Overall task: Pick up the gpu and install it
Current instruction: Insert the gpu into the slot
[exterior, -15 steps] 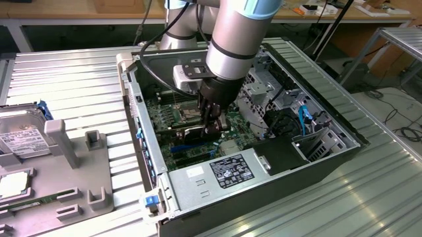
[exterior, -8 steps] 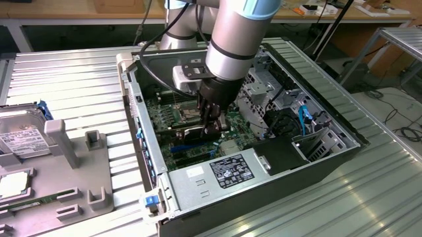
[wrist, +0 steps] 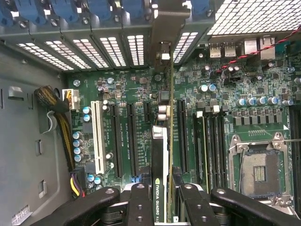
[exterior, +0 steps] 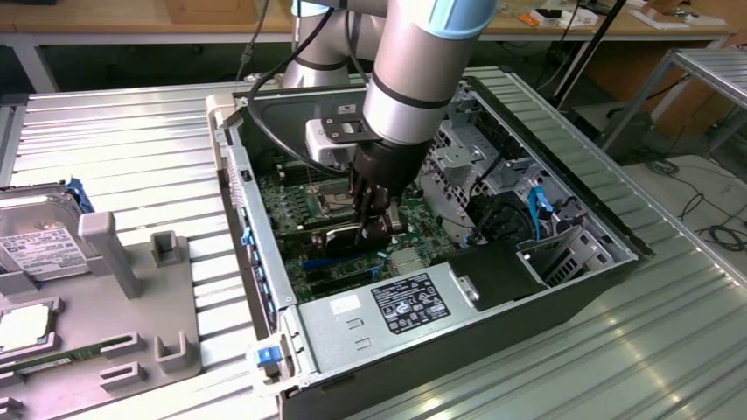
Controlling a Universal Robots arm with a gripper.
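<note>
Gripper (wrist: 162,207) clamps edge-on gpu (wrist: 160,155), black-faced, silver bracket end.

Arm link (exterior: 415,61): thick cylindrical tube, silver-grey metal finish. Light blue cap ring at upper joint, black band around the tube lower down. Second grey cylindrical segment behind it, with the same light blue trim. Wrist block (exterior: 332,140): pale grey housing with a black faceplate fixed to one side. Black cable looping from the wrist region along the arm. Gripper (exterior: 376,210): black throughout, narrow body tapering below the wrist. Seen from the wrist view, gripper (wrist: 160,207) made of matte black linkage bars and fingers (wrist: 141,207), each studded with round silver screws at the pivots.
</note>
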